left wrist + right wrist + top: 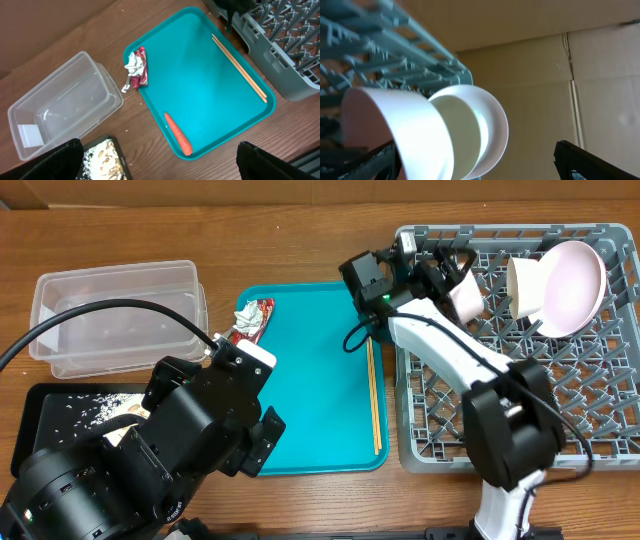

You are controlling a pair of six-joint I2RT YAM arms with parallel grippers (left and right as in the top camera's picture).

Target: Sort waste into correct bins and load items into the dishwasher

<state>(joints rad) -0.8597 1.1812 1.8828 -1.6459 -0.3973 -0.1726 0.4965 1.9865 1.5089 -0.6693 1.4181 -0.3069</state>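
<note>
left end effector [157, 150] apart | right end effector [475, 147] apart — glossy round bowl [487, 125], pegged rack [385, 55]

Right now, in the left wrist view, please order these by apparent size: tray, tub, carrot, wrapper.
1. Tray
2. Tub
3. Wrapper and carrot look about alike: similar length, the wrapper wider, the carrot thinner, so I do not rank them.

No legible text or labels

Dishes [575, 285] stand in grey rack [600, 410]; carrot [178, 134], wrapper [136, 66], chopsticks [239, 67] lie outside.
</note>
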